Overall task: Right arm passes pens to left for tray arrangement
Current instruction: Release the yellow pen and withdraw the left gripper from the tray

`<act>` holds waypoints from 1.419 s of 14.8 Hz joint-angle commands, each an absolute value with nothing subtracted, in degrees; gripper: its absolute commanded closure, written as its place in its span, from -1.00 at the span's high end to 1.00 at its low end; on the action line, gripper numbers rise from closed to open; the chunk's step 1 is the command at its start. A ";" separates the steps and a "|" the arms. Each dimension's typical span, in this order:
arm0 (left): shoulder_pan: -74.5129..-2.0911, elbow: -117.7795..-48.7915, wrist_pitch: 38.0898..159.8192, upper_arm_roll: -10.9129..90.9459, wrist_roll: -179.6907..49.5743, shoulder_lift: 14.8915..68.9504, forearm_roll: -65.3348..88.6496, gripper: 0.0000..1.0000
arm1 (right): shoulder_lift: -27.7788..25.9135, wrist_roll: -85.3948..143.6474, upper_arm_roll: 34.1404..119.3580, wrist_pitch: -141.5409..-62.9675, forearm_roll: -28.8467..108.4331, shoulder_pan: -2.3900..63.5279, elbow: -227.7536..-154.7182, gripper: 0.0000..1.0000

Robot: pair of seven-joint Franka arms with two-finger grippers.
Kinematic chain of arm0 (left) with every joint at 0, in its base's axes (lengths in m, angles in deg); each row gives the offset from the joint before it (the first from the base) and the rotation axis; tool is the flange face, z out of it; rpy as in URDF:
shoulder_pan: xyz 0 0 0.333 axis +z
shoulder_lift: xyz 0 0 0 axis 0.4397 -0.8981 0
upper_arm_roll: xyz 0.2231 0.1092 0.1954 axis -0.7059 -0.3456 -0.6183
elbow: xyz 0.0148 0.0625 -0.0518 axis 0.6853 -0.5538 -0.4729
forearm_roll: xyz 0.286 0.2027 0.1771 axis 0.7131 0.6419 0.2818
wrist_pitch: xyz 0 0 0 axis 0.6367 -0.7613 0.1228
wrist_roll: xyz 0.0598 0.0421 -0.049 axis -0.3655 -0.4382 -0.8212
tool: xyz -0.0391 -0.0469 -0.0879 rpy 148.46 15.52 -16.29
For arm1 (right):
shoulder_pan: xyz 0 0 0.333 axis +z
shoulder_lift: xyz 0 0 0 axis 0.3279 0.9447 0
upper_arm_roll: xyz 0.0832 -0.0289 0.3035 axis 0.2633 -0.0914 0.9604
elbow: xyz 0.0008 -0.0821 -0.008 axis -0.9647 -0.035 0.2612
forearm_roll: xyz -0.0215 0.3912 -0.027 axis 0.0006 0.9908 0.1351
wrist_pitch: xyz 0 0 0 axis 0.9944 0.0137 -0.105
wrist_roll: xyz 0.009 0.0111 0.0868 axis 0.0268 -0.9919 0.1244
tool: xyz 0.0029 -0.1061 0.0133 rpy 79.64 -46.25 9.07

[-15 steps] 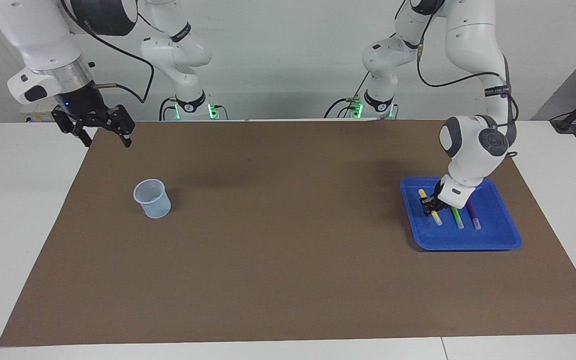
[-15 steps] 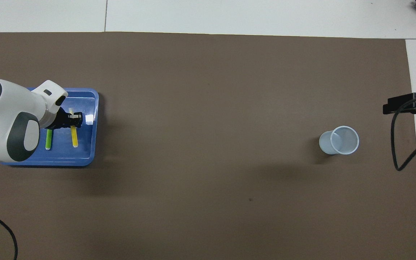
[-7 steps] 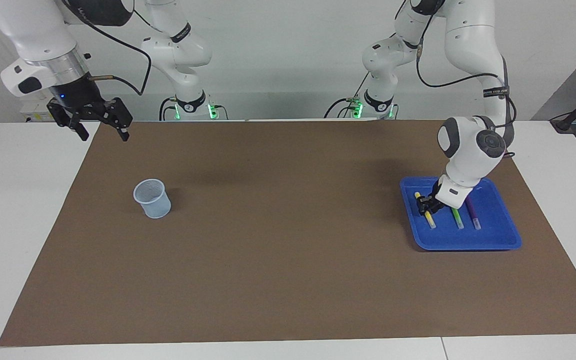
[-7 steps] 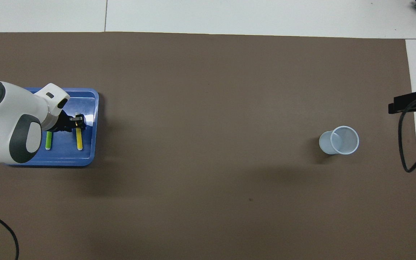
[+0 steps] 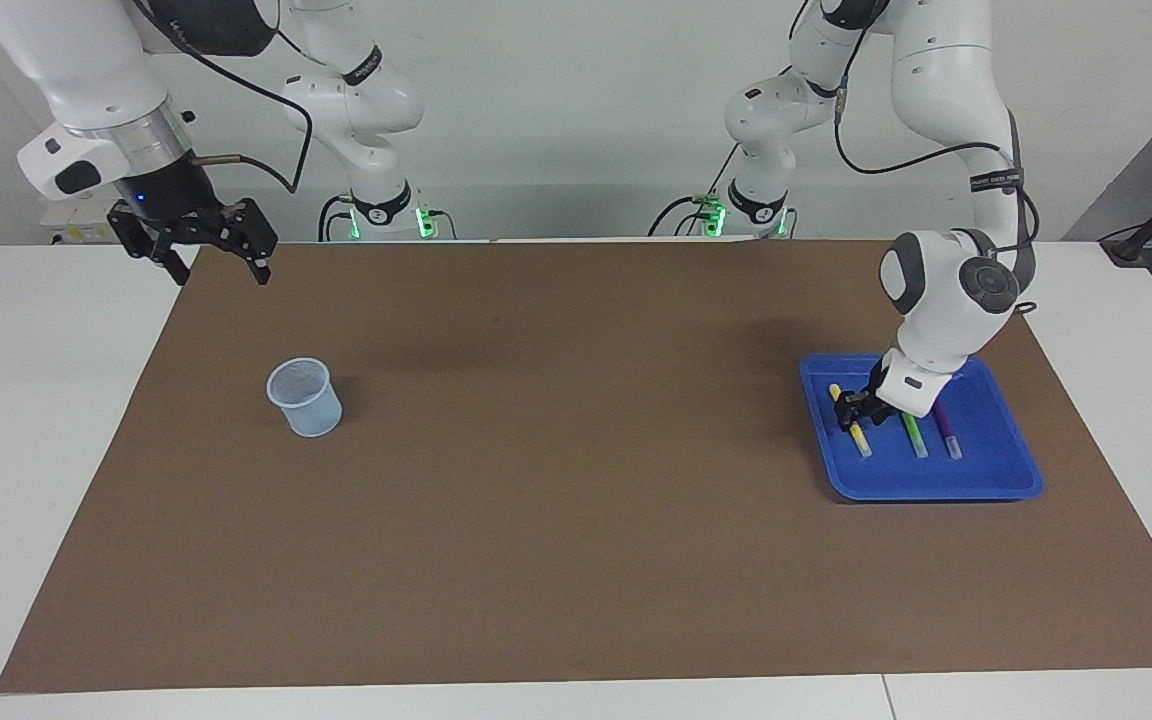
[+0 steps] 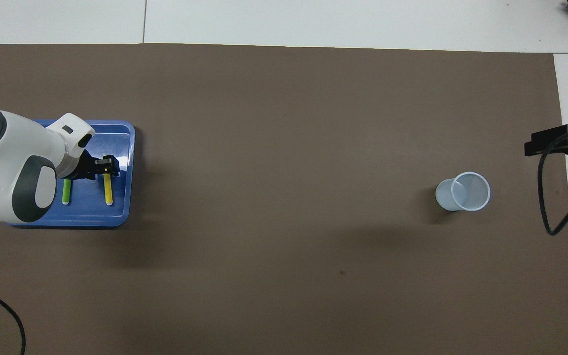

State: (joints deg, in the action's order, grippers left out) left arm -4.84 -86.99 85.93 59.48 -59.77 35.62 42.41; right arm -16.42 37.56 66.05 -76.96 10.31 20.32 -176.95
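Yellow pen has shifted toward the tray's edge on the right arm's side since a second ago, and the left tool has eased its squeeze; its fingers now sit part-open just over that pen. Green pen and purple pen lie beside it in the blue tray. Right tool waits, fingers wide, over the brown mat corner on the bench, with the pale cup farther from the robots.
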 commanded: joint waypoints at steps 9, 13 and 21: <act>-5.43 -82.19 65.43 59.31 -60.78 49.34 43.29 1.00 | -16.19 36.33 65.77 -75.45 10.61 20.55 -175.46 1.00; -5.34 -80.10 56.05 58.87 -60.07 56.01 43.03 1.00 | -16.45 36.42 65.77 -75.45 10.70 20.64 -175.46 1.00; -17.46 -64.17 41.22 45.36 -58.42 52.95 39.71 1.00 | -16.45 36.42 65.68 -75.36 10.17 20.64 -175.46 1.00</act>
State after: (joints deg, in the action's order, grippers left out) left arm -13.01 -67.33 40.69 50.13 -59.47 55.38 41.51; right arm -16.44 37.56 66.08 -76.73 10.32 20.44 -176.27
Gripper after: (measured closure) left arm 0.000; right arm 0.000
